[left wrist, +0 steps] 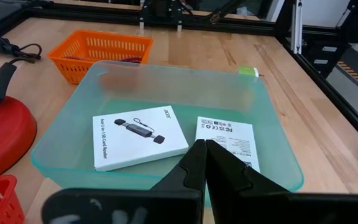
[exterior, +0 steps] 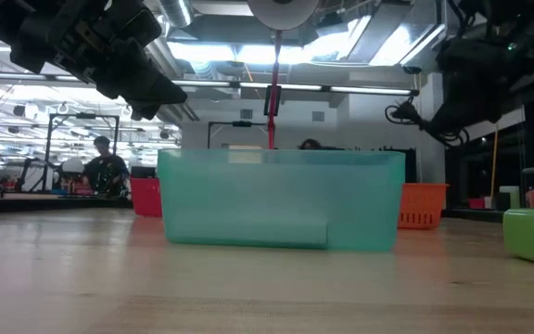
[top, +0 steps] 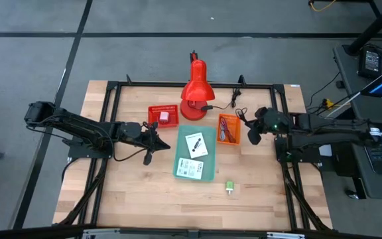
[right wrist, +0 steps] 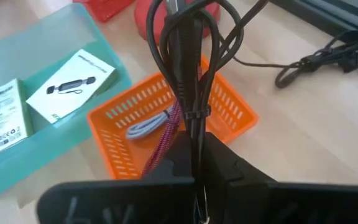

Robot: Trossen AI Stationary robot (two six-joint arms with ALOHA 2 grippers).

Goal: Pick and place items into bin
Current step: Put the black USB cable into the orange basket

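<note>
Both grippers are occupied or closed: right gripper (right wrist: 194,158) clamps the cable (right wrist: 191,56); loose loops may snag the orange basket (right wrist: 229,112). Left gripper (left wrist: 205,163) is pressed together, empty.

Teal bin (top: 206,174) sits mid-table, open from above; red lamp (top: 195,86) crowds its far side, red basket (top: 154,110) and orange basket (top: 237,137) flank its far corners, and bare table (top: 125,199) lies near the green block (top: 230,187)

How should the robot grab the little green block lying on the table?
Come straight down and pinch its two long sides. The green block lies flat on the bare table with nothing close by, so there is room either side. The empty left pincer is shut and would open first.
</note>
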